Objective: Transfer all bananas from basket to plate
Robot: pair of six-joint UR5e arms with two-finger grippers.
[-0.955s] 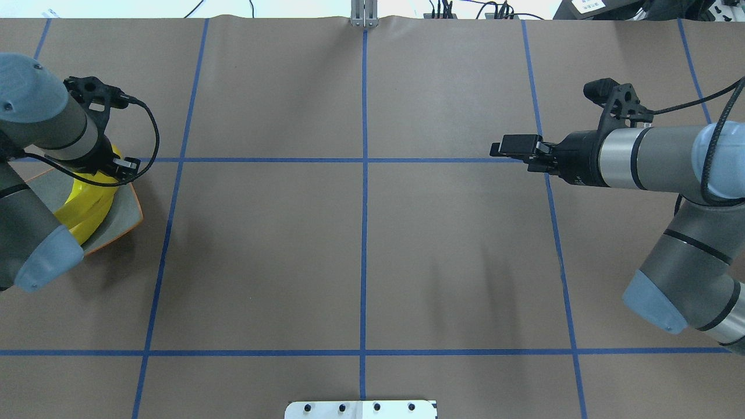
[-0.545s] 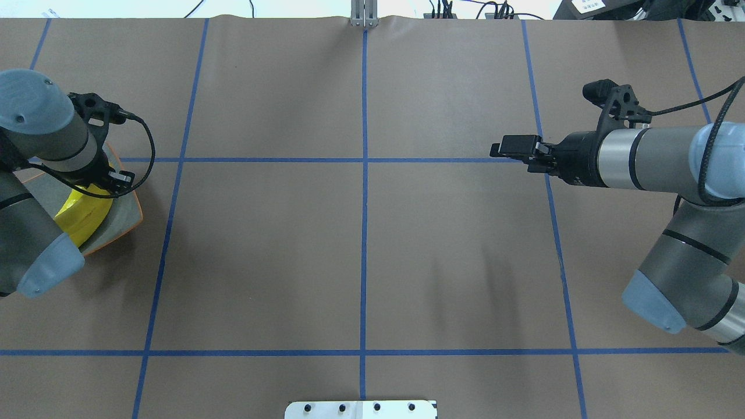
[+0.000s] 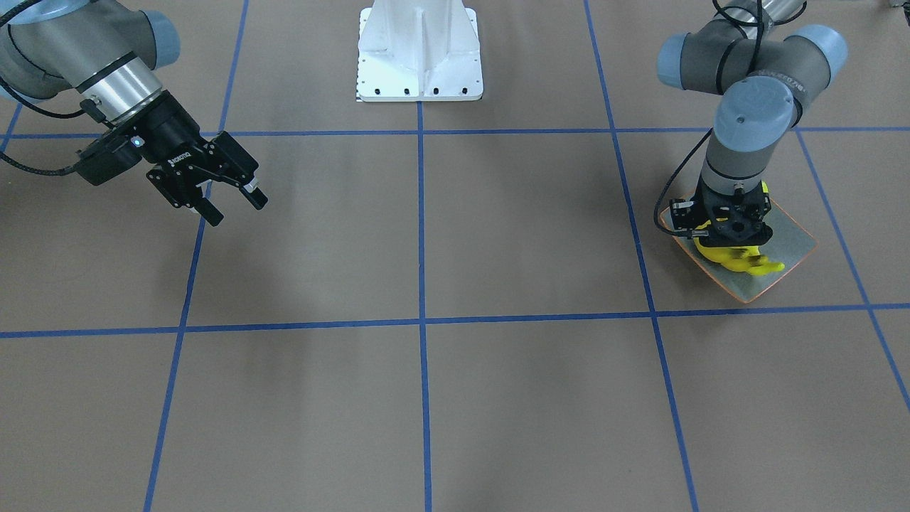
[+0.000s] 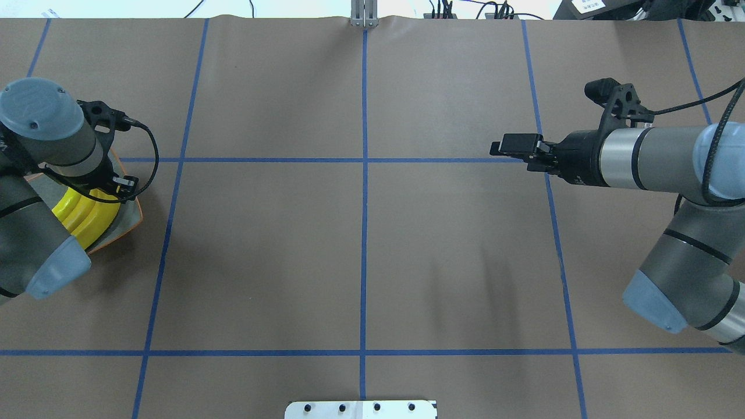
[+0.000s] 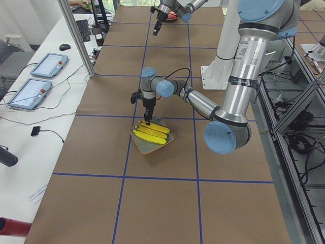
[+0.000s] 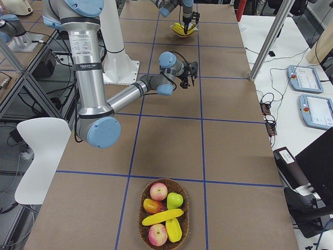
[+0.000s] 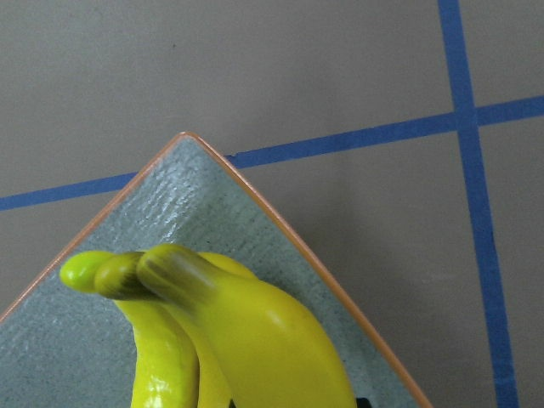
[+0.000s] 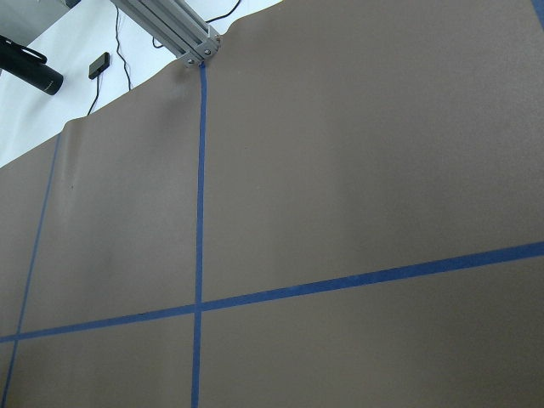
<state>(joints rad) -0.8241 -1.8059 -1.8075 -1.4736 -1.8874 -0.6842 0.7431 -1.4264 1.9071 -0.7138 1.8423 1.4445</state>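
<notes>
The grey-green plate (image 3: 789,238) with an orange rim lies at the table's left end. Several yellow bananas (image 4: 87,216) lie side by side on it. My left gripper (image 3: 732,238) points straight down over their far ends, opening around the top banana (image 7: 255,331), whose tip is blurred in the left wrist view. The basket (image 6: 143,208) stands at the table's right end, seen only in the exterior right view, with two more bananas (image 6: 162,216) in it. My right gripper (image 3: 231,203) hangs open and empty above the table, far from the basket.
Apples (image 6: 157,191) share the basket with the bananas. The robot's white base (image 3: 419,57) stands at the table's near edge. Blue tape lines cross the brown table. Tablets (image 5: 48,63) and cables lie on a side bench beyond the table.
The left arm has swung toward the robot and come down over the plate, and the banana it held now lies lower, alongside the others. The right arm has not moved.
</notes>
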